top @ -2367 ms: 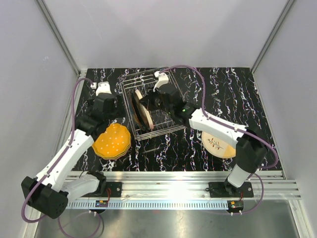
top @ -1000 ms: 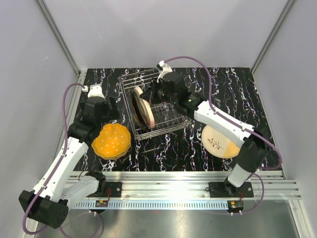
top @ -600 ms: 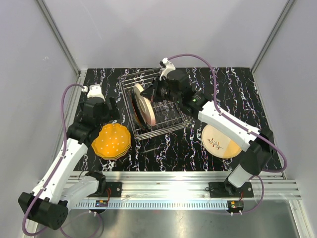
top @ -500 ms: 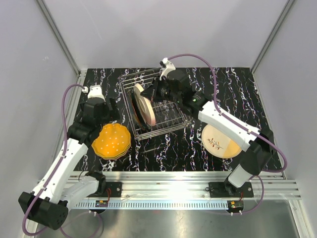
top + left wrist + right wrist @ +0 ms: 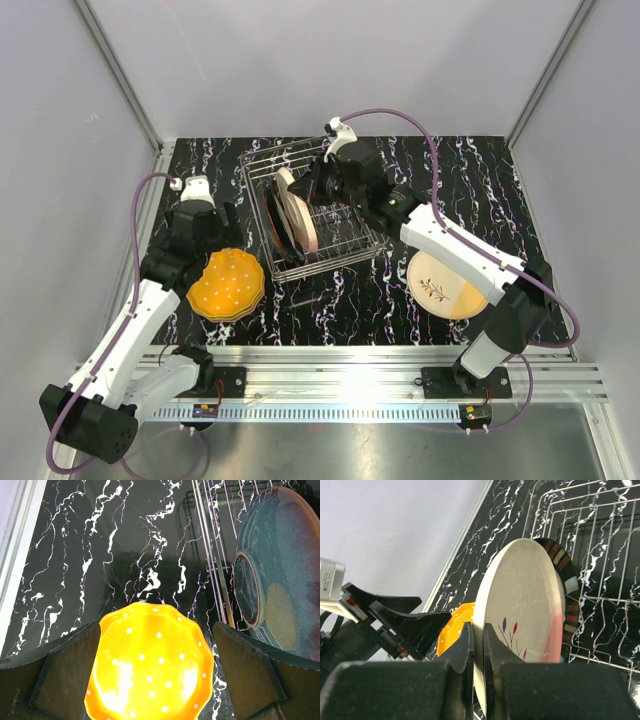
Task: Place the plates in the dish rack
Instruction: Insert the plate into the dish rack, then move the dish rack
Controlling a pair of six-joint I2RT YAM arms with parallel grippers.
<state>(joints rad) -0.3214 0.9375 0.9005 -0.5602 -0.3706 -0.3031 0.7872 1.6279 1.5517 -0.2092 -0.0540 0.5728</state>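
Lining table: black marble-look, white veins
Walls: plain grey
Left gripper: wide over orange plate
Right gripper: pinching cream plate

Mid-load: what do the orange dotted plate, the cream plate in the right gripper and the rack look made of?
Orange plate: glossy, probably glazed ceramic or melamine; bright glare on its face. Cream plate: smooth satin surface with a painted sprig, likely ceramic, though plastic is possible. Dish rack: thin silver wire, metal, chrome-like; its bars glint.
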